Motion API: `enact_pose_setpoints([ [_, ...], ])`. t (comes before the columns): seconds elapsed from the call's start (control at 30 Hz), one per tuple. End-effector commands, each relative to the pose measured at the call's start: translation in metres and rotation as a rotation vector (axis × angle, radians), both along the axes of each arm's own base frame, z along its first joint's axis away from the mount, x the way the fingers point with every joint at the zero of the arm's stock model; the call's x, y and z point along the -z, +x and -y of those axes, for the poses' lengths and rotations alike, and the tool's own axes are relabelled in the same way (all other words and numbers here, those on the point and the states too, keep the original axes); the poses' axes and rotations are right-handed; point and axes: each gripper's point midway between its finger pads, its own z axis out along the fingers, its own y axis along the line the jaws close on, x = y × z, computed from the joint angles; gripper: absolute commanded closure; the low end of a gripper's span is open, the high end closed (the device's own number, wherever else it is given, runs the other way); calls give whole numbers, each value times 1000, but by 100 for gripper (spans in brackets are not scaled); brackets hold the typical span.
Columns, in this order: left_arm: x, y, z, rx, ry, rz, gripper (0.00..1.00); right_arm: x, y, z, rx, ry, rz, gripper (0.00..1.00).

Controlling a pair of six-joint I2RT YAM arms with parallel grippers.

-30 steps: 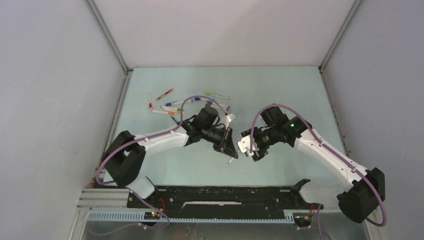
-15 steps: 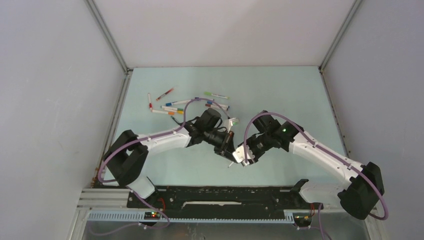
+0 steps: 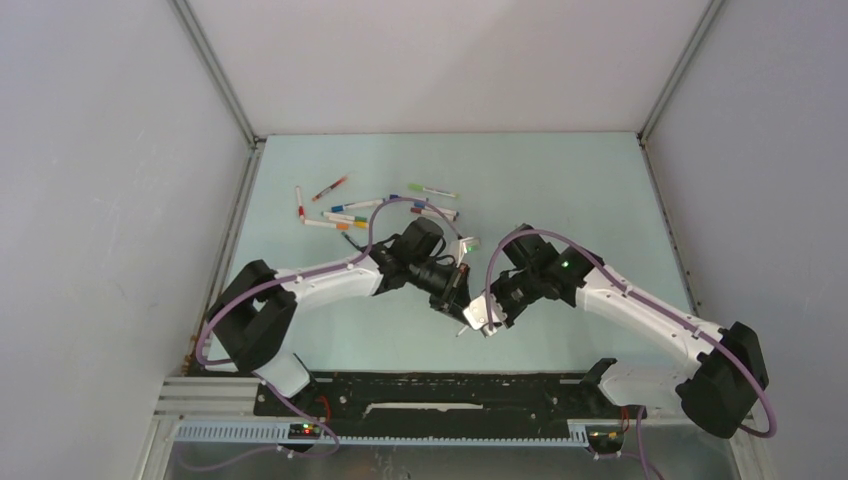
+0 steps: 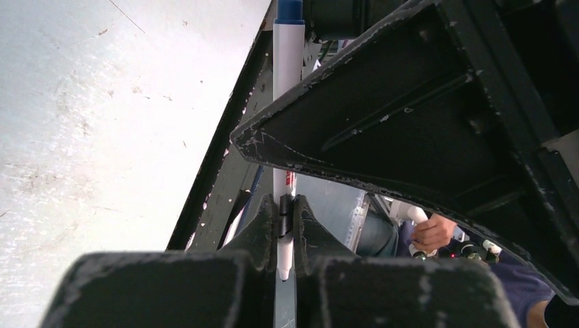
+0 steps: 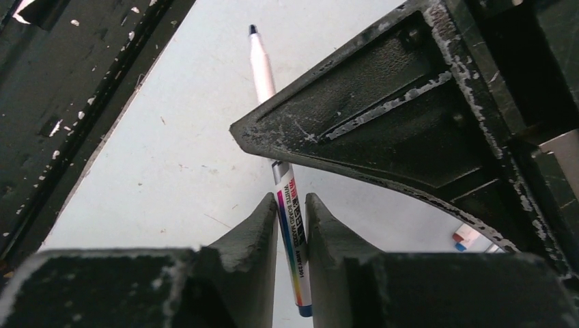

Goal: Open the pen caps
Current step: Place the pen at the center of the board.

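One white-barrelled pen [image 4: 287, 82] is clamped in my left gripper [image 4: 285, 205], which is shut on it near its pointed tip. The pen's blue end [image 4: 289, 9] points away from that wrist. My right gripper [image 5: 292, 201] has its fingers against both sides of the same pen [image 5: 289, 205], on the rainbow-striped barrel just above the blue end [image 5: 304, 311]. In the top view both grippers, left [image 3: 455, 298] and right [image 3: 483, 318], meet at the table's near middle. Several other pens [image 3: 380, 208] lie in a loose pile at the back left.
A red pen [image 3: 330, 187] and a green-ended pen [image 3: 432, 190] lie at the pile's edges. The black base rail [image 3: 450, 395] runs along the near edge. Grey walls close in the table on three sides. A red and a blue pen end [image 5: 463, 239] show past the right fingers.
My right arm has moved only slightly beside the left gripper, and its jaws have closed in onto the pen's barrel. The left gripper has kept its hold and barely shifted.
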Motion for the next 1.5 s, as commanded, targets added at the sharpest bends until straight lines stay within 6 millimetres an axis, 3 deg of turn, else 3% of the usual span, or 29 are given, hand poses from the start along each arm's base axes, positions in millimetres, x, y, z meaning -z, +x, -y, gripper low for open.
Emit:
enact_pose_setpoints([
  [0.0, -38, 4, 11, 31, -124, 75, 94, 8, -4, 4, -17, -24, -1, 85],
  [0.1, -41, 5, 11, 20, -128, 80, 84, 6, -6, 5, -21, -15, -3, 100],
  [0.2, -45, 8, 9, -7, -127, 108, 64, 2, -6, 9, -8, 16, -17, 100],
  [0.33, -52, 15, 1, -66, -127, 159, 45, 1, -9, 18, 27, 66, -47, 100],
  [0.57, -64, 55, -29, -305, -95, 326, 37, -2, 1, 36, 203, 184, -123, 100],
  [0.63, -71, 70, -43, -406, -92, 403, 37, -10, 16, 42, 329, 251, -181, 100],
  [0.83, -98, 98, -85, -678, -165, 513, 23, -28, 98, 77, 921, 385, -310, 100],
  [0.97, -91, 101, -105, -753, -153, 499, 18, -26, 146, 106, 1262, 443, -353, 100],
  [1.03, -78, 103, -114, -786, -121, 471, 17, -21, 166, 123, 1411, 471, -387, 100],
  [1.17, -52, 108, -132, -866, -66, 406, 14, -6, 188, 156, 1609, 483, -453, 100],
  [1.3, -39, 114, -151, -959, -53, 378, 11, 12, 199, 183, 1734, 462, -498, 100],
  [1.47, -35, 119, -174, -1064, -49, 388, 0, 33, 207, 190, 1775, 401, -564, 100],
])
